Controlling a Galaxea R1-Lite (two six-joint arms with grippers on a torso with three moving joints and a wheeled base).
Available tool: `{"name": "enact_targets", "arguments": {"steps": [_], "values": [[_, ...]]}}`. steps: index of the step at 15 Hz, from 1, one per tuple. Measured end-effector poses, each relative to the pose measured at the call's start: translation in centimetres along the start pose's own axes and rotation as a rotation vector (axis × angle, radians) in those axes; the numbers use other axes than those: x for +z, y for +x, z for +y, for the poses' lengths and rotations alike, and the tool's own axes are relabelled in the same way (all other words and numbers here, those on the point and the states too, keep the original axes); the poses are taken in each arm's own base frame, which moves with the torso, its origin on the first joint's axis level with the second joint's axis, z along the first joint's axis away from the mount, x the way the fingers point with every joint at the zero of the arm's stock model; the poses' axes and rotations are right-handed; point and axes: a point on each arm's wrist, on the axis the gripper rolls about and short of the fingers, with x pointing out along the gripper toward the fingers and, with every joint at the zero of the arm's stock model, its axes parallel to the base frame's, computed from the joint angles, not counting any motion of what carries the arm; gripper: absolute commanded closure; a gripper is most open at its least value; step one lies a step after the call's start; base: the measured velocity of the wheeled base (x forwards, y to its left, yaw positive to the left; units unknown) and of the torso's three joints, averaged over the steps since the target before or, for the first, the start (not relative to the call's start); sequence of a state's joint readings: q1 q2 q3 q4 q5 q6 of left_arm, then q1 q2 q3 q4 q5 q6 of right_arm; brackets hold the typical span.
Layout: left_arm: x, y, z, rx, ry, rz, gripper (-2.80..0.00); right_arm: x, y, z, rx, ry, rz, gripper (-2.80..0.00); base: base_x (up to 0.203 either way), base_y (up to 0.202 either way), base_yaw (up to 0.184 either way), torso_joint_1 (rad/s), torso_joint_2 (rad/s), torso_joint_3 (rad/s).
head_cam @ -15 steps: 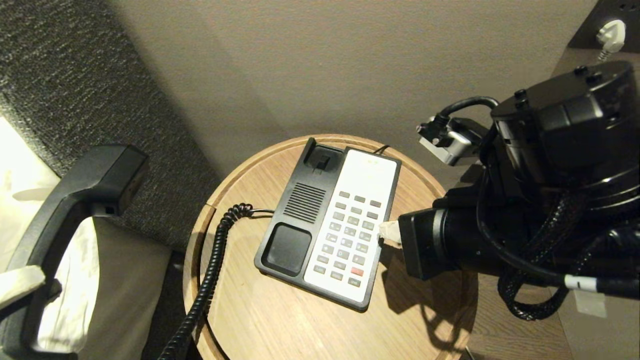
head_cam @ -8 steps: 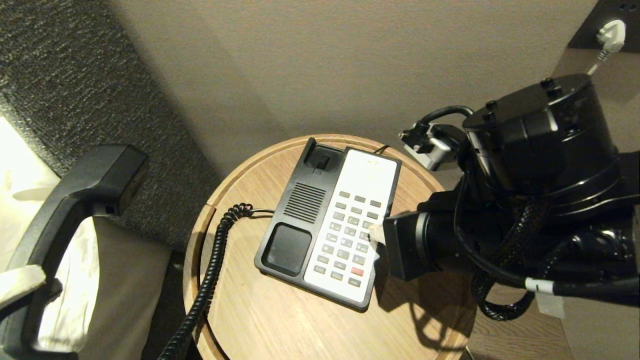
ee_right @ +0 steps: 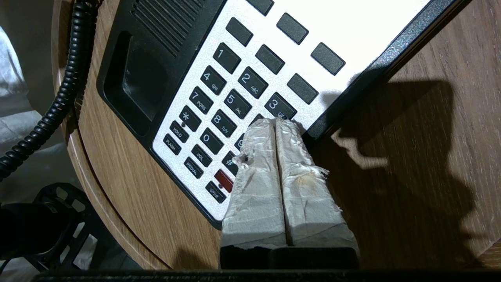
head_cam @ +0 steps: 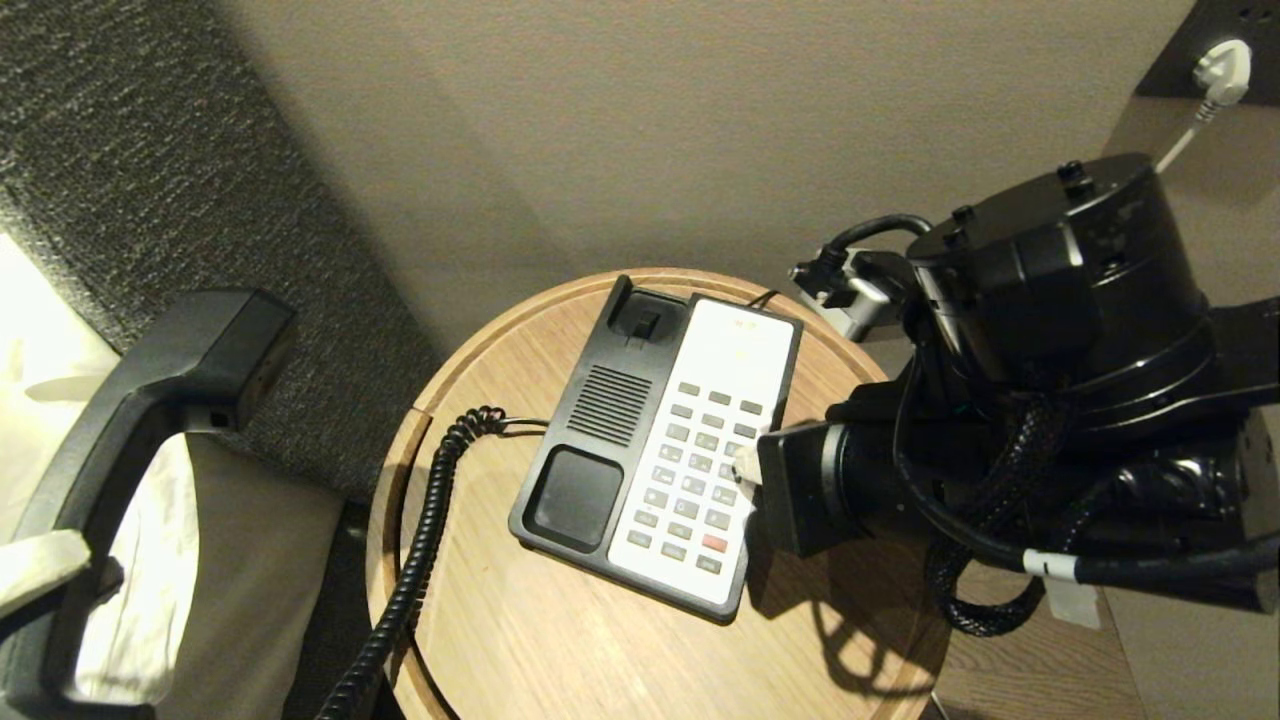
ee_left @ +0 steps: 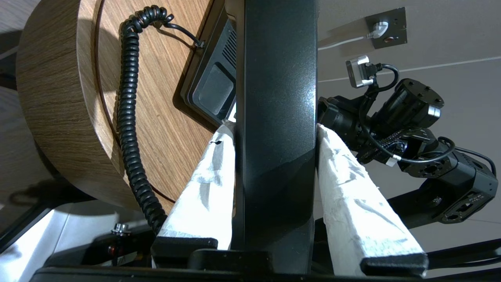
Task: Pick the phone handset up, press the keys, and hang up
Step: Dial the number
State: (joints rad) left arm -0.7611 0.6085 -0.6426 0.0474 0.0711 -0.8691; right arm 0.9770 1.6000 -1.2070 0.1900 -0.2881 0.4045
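Note:
The phone handset (head_cam: pixel 150 400) is lifted off to the left of the round wooden table (head_cam: pixel 560 640). My left gripper (ee_left: pixel 275 128) is shut on the middle of the handset (ee_left: pixel 276 78), one white-wrapped finger on each side. Its coiled cord (head_cam: pixel 420 540) runs to the black-and-white phone base (head_cam: pixel 600 410), whose cradle is empty. My right gripper (ee_right: pixel 276 121) is shut, with nothing between its fingers. Its tips lie on the right column of the keys (ee_right: pixel 227 102), just below the 3 key. In the head view the right gripper (head_cam: pixel 745 465) reaches in from the right over the keys (head_cam: pixel 700 470).
A red button (ee_right: pixel 224 179) sits low on the faceplate beside my right fingers. A white plug (head_cam: pixel 1222 68) sits in a wall socket at the upper right. Pale bedding (head_cam: pixel 140 600) and a dark textured panel (head_cam: pixel 100 150) lie left of the table.
My right arm has moved left, bringing its shut fingertips from the phone's right edge onto the right column of keys. The left gripper and handset have not moved.

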Motion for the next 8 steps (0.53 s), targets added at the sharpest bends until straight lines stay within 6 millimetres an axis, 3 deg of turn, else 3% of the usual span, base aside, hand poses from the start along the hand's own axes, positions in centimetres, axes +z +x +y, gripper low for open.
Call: {"name": "enact_targets", "arguments": {"steps": [8], "values": [[-0.01,-0.01,0.01,0.000,-0.002,-0.001,0.00,0.70,0.10,0.10,-0.011,0.008,-0.026,0.00,0.000,0.000,0.000,0.000,0.00,0.000]]}}
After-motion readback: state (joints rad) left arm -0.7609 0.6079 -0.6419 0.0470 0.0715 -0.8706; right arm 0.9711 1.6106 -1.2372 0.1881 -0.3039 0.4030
